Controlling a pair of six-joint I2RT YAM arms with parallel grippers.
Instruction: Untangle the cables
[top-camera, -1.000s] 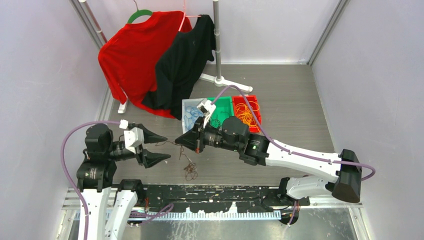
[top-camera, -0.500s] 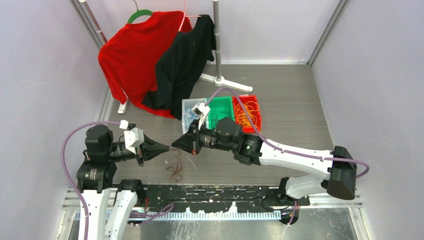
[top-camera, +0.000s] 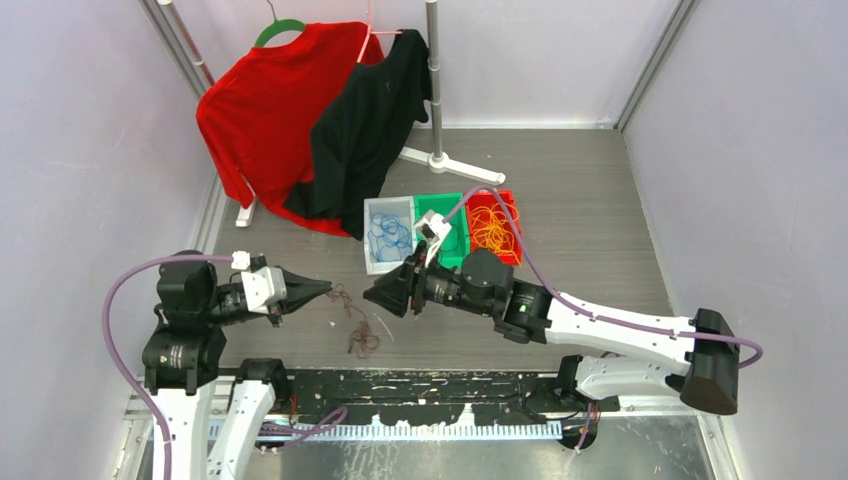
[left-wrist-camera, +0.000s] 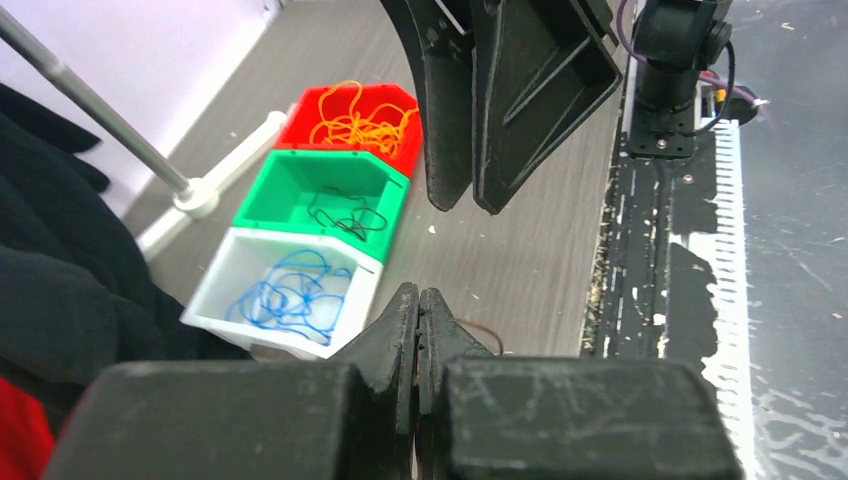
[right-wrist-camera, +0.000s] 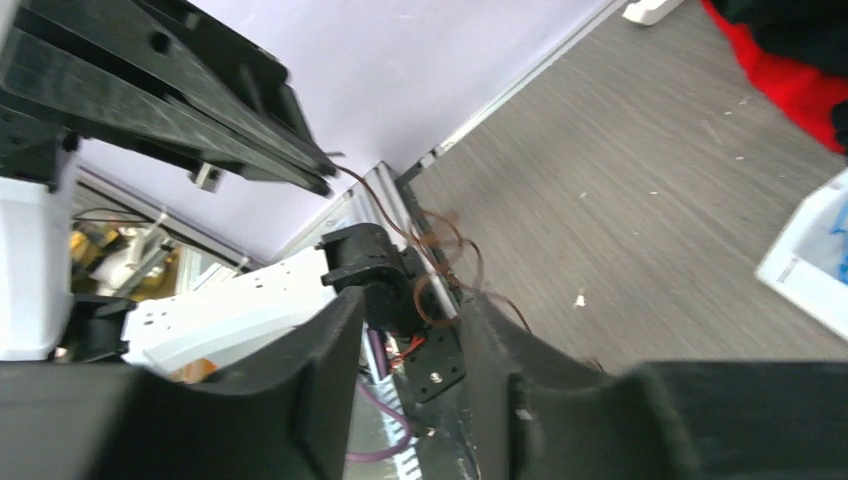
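A tangle of dark brown cables (top-camera: 356, 334) lies on the grey floor between the arms, and one strand rises from it to my left gripper (top-camera: 326, 288). That gripper is shut on the brown strand; in the left wrist view its fingertips (left-wrist-camera: 408, 300) are pressed together with a bit of the brown cable (left-wrist-camera: 492, 329) beside them. My right gripper (top-camera: 374, 294) is open and holds nothing, a short way right of the left one. In the right wrist view the brown cable (right-wrist-camera: 432, 262) hangs from the left gripper's tip, in front of my right gripper (right-wrist-camera: 410, 322).
Three bins stand behind the right arm: white (top-camera: 369, 236) with blue cables (top-camera: 390, 238), green (top-camera: 440, 199) with dark cables (left-wrist-camera: 345, 215), red (top-camera: 490, 195) with orange cables (top-camera: 490, 231). A rack at the back holds a red garment (top-camera: 262, 110) and a black one (top-camera: 365, 120).
My left gripper closed on the brown cable beside the right gripper's tip. The right gripper then opened, let the cable go and drew back to the right. The tangle shifted slightly left.
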